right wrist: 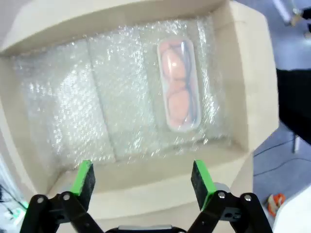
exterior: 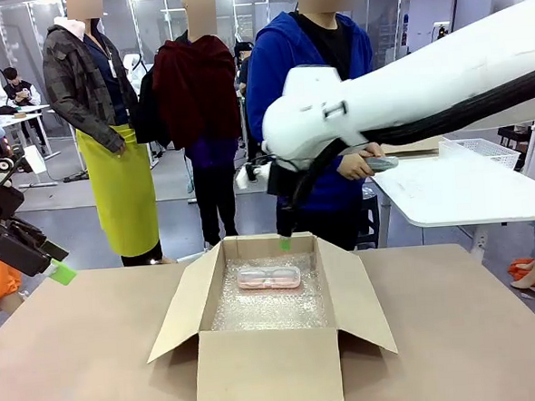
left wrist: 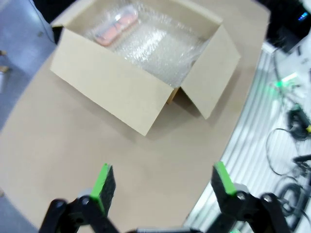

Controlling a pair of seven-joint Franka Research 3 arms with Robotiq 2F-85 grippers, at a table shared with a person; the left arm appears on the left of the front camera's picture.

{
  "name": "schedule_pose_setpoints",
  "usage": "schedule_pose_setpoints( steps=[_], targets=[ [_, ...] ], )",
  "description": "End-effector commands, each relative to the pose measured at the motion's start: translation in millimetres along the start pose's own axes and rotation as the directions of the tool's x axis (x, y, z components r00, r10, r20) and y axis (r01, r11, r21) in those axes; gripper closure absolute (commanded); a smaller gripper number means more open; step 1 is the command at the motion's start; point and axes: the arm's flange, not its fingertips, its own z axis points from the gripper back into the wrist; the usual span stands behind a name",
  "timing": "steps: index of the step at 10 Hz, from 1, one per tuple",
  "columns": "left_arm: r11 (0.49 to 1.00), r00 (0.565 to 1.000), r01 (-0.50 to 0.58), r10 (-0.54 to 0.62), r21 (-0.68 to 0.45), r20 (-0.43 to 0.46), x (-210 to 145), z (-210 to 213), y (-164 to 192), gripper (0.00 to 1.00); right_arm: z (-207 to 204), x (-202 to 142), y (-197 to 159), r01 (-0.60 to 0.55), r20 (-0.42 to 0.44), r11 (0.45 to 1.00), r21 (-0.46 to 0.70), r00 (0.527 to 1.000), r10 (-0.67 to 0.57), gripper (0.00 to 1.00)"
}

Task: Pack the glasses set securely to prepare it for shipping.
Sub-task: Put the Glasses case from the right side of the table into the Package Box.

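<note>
The pale pink case [right wrist: 179, 85] lies flat on the bubble wrap [right wrist: 73, 107] inside the open cardboard box [exterior: 260, 369], lengthwise along the far wall, with the glasses showing through its lid. The nearer stretch of wrap is bare. My right end effector [right wrist: 143, 171] hangs over the box with its jaws wide and nothing between them. My left end effector [left wrist: 162, 170], also wide and empty, waits above the tabletop [exterior: 95, 356] well off to the box's left. Across the table, the person's hand [exterior: 354, 166] holds a pale oblong thing [exterior: 382, 163]. It may be the mint green case, but it is too small for me to tell. I judge one case packed and the second yet to go in. To do that well, I should grip the second case across its narrow sides near the middle so it cannot swing. I should bring it in between the folded-out flaps [exterior: 187, 301] without brushing them. It belongs on the bare wrap, parallel to the pink case and just beside it, not stacked on it. I should open only once it rests on the wrap, since a drop could knock the pink one askew.
</note>
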Motion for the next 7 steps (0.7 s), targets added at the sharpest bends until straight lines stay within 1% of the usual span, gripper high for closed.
schedule_pose_setpoints(
  steps=[1, 2, 3, 5, 6, 7],
  targets=[
    [1.000, 1.000, 0.021, -0.021, -0.019, 0.021, -0.9, 0.9, 1.7, 0.00, 6.8, -56.5, 37.1, 0.102, 0.125, 0.995, -0.002, 0.987, -0.101, 0.00],
    [1.000, 1.000, 0.021, -0.021, -0.019, 0.021, -0.9, 0.9, 1.7, 0.00, 19.8, -85.7, 49.3, 0.185, 0.209, 0.982, -0.023, 0.962, -0.176, 0.00],
    [1.000, 1.000, 0.021, -0.021, -0.019, 0.021, -0.9, 0.9, 1.7, 0.00, 26.8, -105.8, 61.0, 0.248, 0.232, 0.968, -0.029, 0.944, -0.235, 0.00],
    [1.000, 1.000, 0.021, -0.021, -0.019, 0.021, -0.9, 0.9, 1.7, 0.00, 46.9, -156.7, 93.6, 0.402, 0.265, 0.914, -0.045, 0.887, -0.377, 0.00],
    [1.000, 1.000, 0.021, -0.021, -0.019, 0.021, -0.9, 0.9, 1.7, 0.00, 57.3, -185.5, 111.2, 0.489, 0.252, 0.870, -0.060, 0.851, -0.461, 0.00],
    [1.000, 1.000, 0.021, -0.021, -0.019, 0.021, -0.9, 0.9, 1.7, 0.00, 67.6, -209.7, 126.4, 0.553, 0.262, 0.830, -0.065, 0.812, -0.521, 0.00]
  ],
)
